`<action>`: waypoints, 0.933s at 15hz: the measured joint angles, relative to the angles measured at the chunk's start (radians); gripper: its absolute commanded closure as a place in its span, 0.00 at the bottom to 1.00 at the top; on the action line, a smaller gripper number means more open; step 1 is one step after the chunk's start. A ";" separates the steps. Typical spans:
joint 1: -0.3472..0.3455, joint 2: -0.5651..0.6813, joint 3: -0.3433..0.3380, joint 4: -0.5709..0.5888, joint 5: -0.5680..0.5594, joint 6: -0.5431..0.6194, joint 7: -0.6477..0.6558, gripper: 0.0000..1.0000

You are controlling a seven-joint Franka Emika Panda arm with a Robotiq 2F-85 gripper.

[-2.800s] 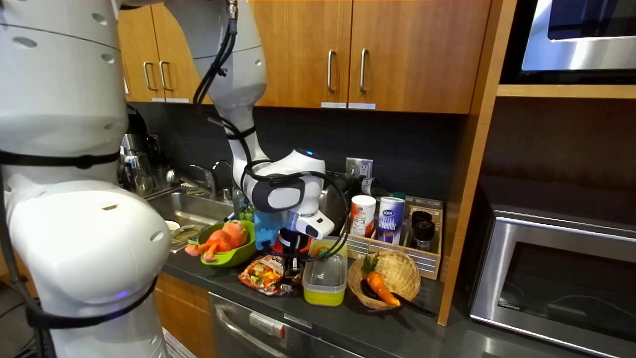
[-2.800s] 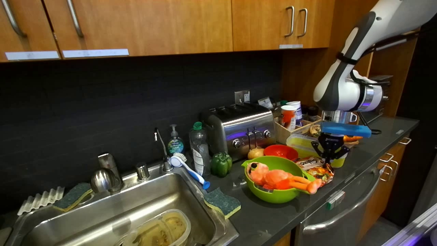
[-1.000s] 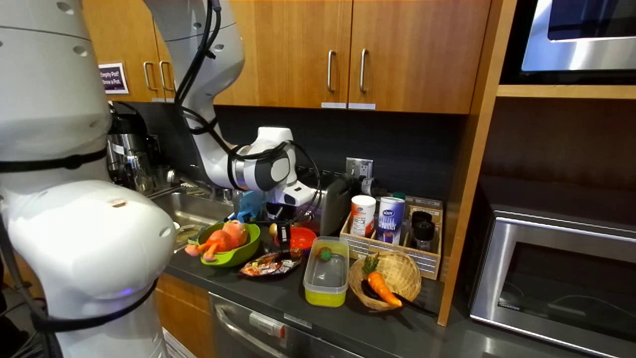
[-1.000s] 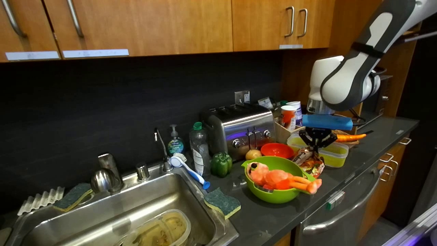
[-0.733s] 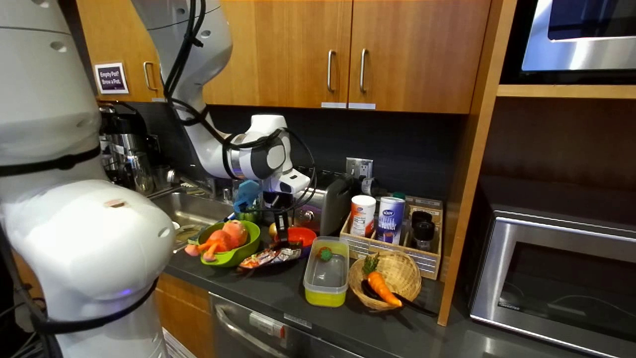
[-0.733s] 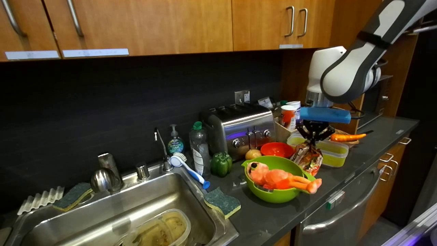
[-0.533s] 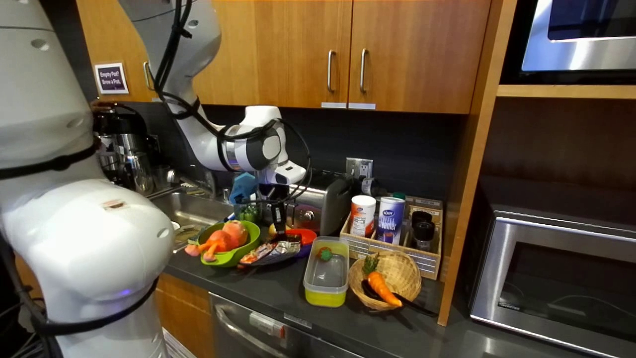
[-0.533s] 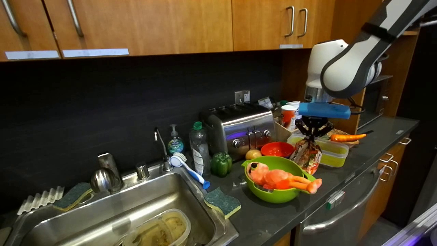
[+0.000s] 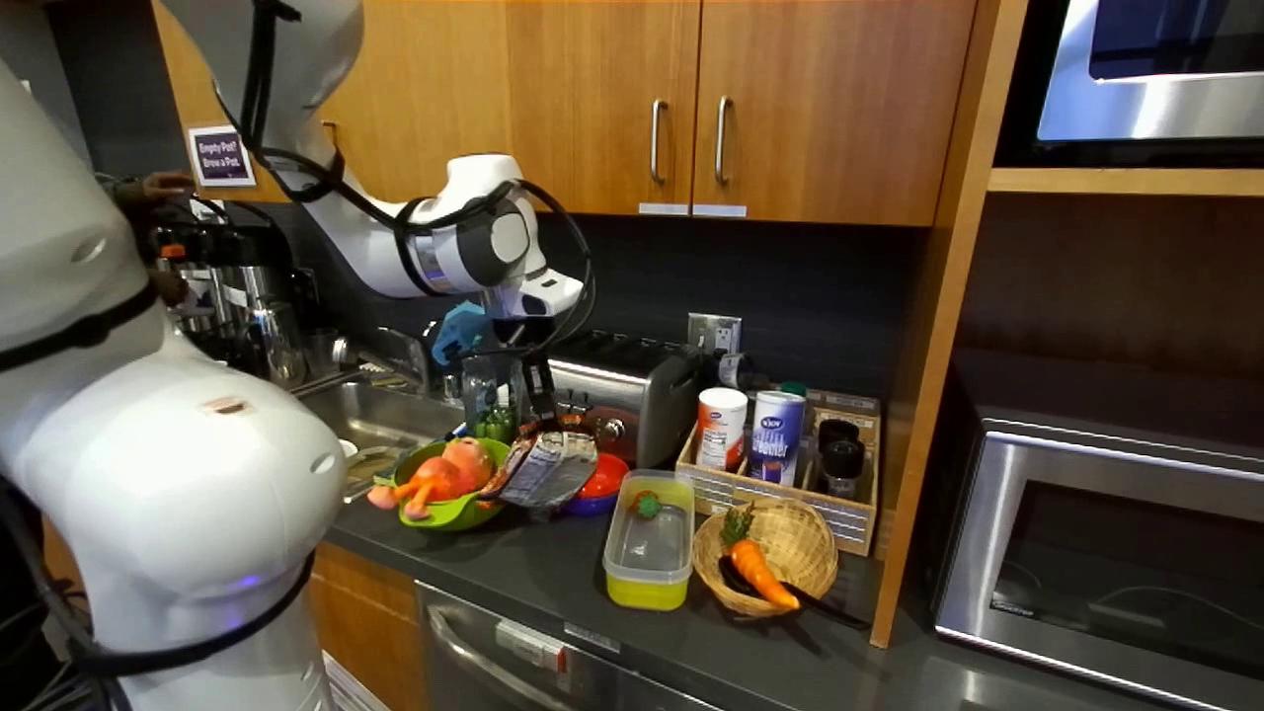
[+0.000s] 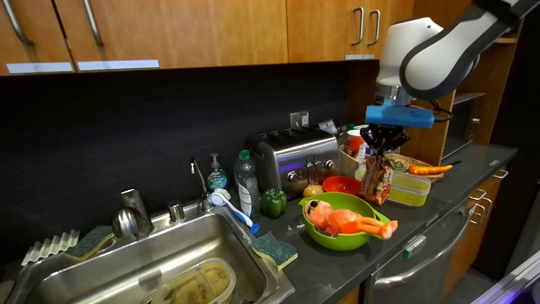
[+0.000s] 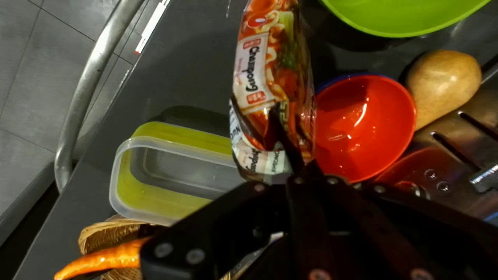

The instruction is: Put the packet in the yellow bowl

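Higher now, the bent arm (image 10: pixel 443 59) dangles the packet (image 10: pixel 376 181) from downturned jaws.

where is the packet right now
In an exterior view, the packet is right of centre, hanging from the end effector, with the red bowl at its left in the picture and the yellow tub at its right.

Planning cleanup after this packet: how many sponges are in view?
2: one sponge on the counter by the sink, another sponge at the sink's rear edge beside the faucet. Others may be hidden.
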 measured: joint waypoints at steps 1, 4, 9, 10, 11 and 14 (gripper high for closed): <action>0.000 -0.025 0.007 0.000 0.006 -0.008 0.001 1.00; 0.001 -0.110 0.017 0.000 0.041 -0.028 0.000 1.00; -0.002 -0.279 0.004 0.000 0.147 -0.098 -0.007 1.00; -0.006 -0.314 -0.003 -0.001 0.163 -0.120 -0.008 1.00; -0.013 -0.349 -0.013 -0.001 0.177 -0.144 -0.010 1.00; -0.054 -0.444 -0.046 -0.001 0.196 -0.208 -0.019 1.00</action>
